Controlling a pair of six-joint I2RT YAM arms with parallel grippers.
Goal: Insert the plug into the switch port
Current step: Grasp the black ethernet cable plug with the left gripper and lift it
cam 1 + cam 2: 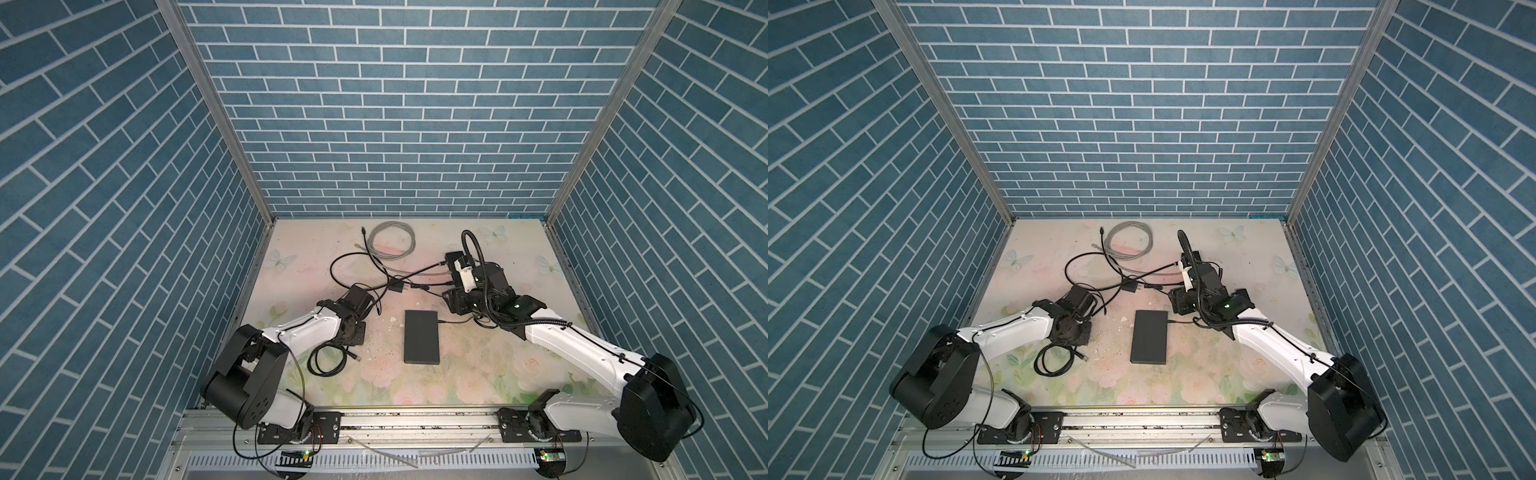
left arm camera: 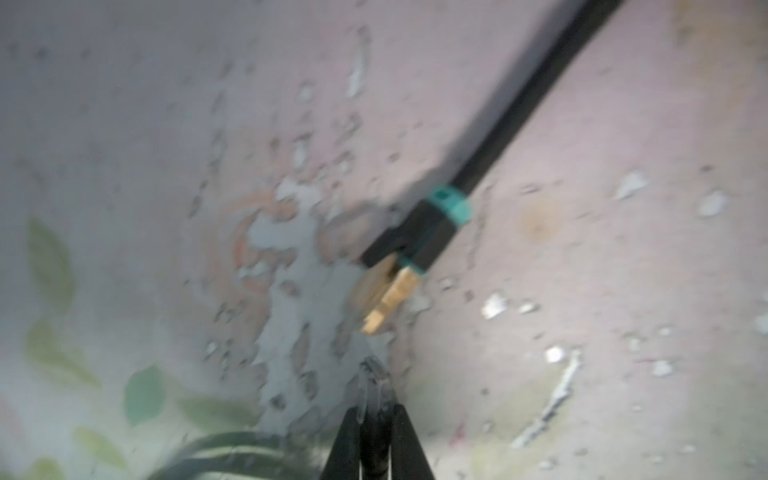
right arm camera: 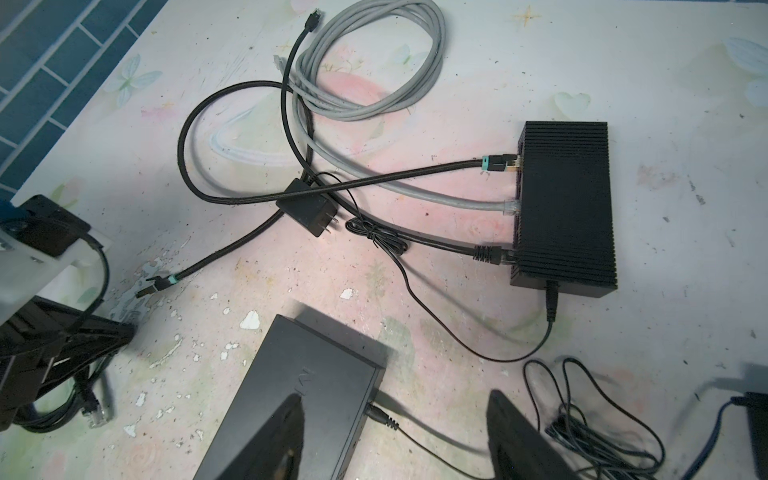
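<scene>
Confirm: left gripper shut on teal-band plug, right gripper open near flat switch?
No: left wrist view shows the left gripper shut, the plug lying on the table past its tips, ungripped. Right gripper open near flat switch stands.

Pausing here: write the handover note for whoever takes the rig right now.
Left gripper: shut, holding the end of a black cable, tips just short of the teal-banded plug, which lies loose on the table.
Right gripper: open, empty, by the flat black switch.
Done: nothing inserted. A second teal-banded plug sits in the ribbed switch.
To do: insert plug into a port.
</scene>
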